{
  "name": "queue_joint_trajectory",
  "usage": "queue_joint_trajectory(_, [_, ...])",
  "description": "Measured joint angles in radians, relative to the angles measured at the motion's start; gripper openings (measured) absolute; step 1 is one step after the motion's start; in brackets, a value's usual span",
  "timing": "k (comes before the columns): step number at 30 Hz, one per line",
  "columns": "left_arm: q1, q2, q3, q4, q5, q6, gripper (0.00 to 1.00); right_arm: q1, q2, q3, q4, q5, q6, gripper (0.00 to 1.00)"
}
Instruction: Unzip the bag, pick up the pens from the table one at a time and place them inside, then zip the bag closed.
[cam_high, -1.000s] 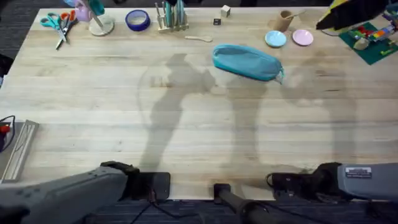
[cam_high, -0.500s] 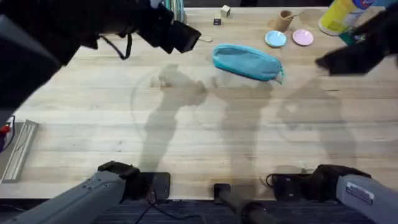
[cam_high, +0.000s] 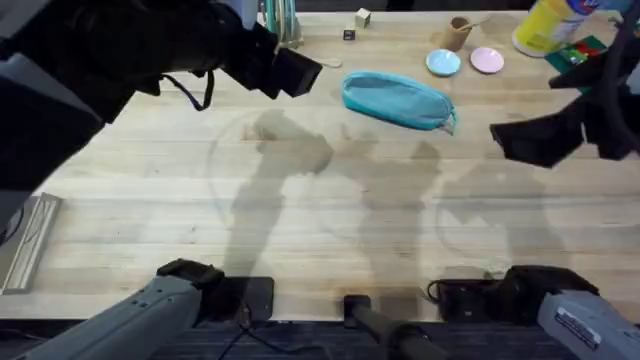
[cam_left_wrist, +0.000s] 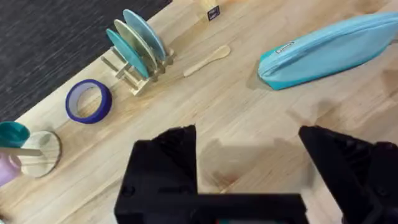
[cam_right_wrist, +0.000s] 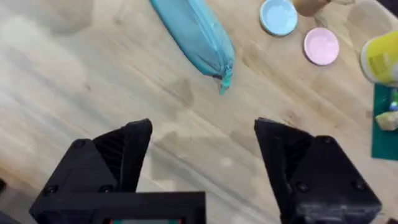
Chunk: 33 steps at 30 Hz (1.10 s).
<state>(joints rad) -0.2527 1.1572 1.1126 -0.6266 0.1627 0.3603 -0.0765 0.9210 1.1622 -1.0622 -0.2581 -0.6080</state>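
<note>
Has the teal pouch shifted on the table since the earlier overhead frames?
No. The bag lies in the same spot, just below and left of the light-blue dish, unchanged across frames.

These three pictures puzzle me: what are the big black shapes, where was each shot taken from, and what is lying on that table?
The black shapes are two robot arms, each ending in a two-finger gripper. The overhead picture looks down from above the arms' bases: the left gripper reaches in from the upper left, the right gripper from the right. The other two pictures come from small cameras on each wrist, so each arm's own fingers fill the lower edge. Both grippers are open and hold nothing. On the wooden table lies a teal pencil pouch, zipped shut as far as I can tell. Near it are a light-blue dish, a pink dish, a wooden rack of plates, a ring of blue tape and a small wooden spoon.
</note>
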Motion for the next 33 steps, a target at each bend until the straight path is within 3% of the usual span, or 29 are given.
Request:
queue_joint_trajectory(7, [0.000,0.000,0.000,0.001,0.001,-0.002,0.993,0.000,0.094,-0.001,0.014,-0.012,0.148,0.996])
queue_joint_trajectory(14, [0.000,0.000,0.000,-0.014,0.001,-0.002,0.993,0.000,0.187,-0.001,0.016,-0.154,0.258,0.995])
queue_joint_trajectory(23, [0.000,0.000,0.000,-0.151,0.001,-0.003,0.992,0.000,0.293,-0.002,0.001,-0.212,0.288,0.996])
queue_joint_trajectory(33, [0.000,0.000,0.000,-0.155,0.001,-0.006,0.993,0.000,0.329,-0.003,0.044,-0.214,0.291,0.996])
